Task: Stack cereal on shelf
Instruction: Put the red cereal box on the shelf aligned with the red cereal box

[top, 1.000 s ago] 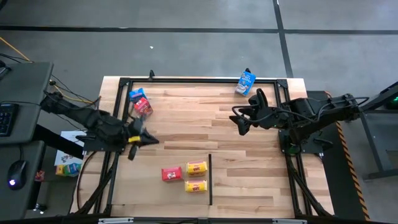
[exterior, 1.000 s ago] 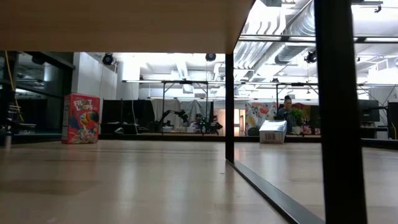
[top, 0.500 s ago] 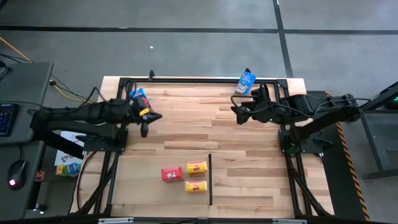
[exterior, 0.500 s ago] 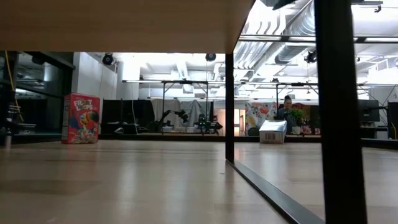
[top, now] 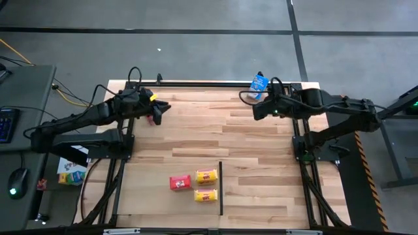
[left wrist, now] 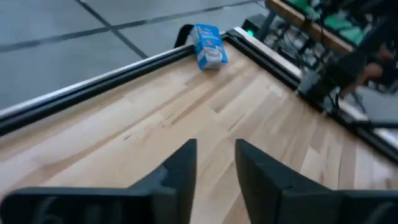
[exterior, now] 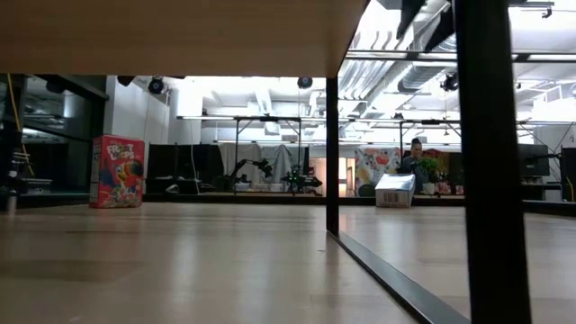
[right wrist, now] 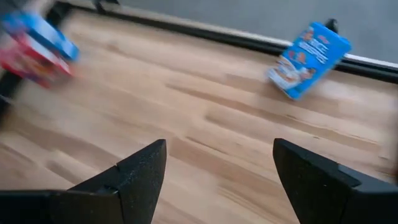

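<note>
My right gripper point(top: 256, 112) hovers near the desk's far right corner with its fingers point(right wrist: 140, 171) spread wide and nothing between them. The blue carton point(top: 258, 84) is just beyond, leaning at a tilt against the black rail point(top: 209, 83) along the far edge. To take it cleanly, I judge I should come in low, line the fingers up across its narrow faces and match that tilt, or it may tip or slide along the rail. Printed blue front, white patch low down, small and light.

My left gripper point(top: 155, 112) sits at the far left corner, fingers point(left wrist: 176, 171) only a narrow gap apart and empty. A second blue carton and a red carton point(right wrist: 31, 59) lie touching there, mostly hidden under my arm from above; the right wrist camera catches them, blurred.

Three more are already on the raised shelf at the near left: a red one point(top: 180, 182) and two yellow cartons point(top: 206, 176) close together beside a thin black divider point(top: 221, 188). Three stacked so far, by my reckoning.
</note>
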{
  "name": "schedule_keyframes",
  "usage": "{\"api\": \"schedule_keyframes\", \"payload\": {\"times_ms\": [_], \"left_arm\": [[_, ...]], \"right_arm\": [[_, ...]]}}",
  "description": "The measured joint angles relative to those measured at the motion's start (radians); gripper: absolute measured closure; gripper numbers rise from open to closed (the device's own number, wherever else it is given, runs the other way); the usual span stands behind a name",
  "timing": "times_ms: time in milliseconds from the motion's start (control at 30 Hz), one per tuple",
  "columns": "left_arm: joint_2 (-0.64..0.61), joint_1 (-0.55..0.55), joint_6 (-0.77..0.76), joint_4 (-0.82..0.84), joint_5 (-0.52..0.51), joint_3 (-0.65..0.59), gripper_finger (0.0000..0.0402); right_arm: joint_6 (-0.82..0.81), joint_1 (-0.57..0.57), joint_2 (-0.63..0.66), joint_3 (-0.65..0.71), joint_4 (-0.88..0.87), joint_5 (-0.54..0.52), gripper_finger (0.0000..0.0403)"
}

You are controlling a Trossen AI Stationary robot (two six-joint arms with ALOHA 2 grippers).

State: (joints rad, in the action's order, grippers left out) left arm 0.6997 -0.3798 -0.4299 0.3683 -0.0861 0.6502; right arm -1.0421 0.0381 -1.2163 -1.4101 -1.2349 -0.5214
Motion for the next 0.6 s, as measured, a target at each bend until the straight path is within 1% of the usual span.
{"api": "schedule_keyframes", "payload": {"times_ms": [67,167,267,367,467,600], "left_arm": [[0.000,-0.011,-0.037,0.000,-0.001,0.000,0.0270],[0.000,-0.025,-0.097,-0.010,-0.015,0.000,0.0234],[0.011,-0.041,-0.146,-0.013,-0.043,0.025,0.0200],[0.037,-0.055,-0.181,0.045,-0.055,0.096,0.0173],[0.096,-0.068,-0.148,0.182,-0.060,0.204,0.0158],[0.214,-0.105,-0.063,0.480,-0.087,0.369,0.0154]], "right_arm": [[0.074,0.039,0.000,0.000,-0.037,0.043,0.0116],[0.193,0.095,0.003,0.027,-0.027,0.099,0.0116],[0.294,0.141,0.012,0.097,0.037,0.159,0.0116],[0.348,0.176,0.014,0.188,0.132,0.219,0.0116],[0.395,0.200,0.014,0.267,0.235,0.305,0.0116],[0.420,0.211,0.014,0.329,0.337,0.389,0.0116]]}}
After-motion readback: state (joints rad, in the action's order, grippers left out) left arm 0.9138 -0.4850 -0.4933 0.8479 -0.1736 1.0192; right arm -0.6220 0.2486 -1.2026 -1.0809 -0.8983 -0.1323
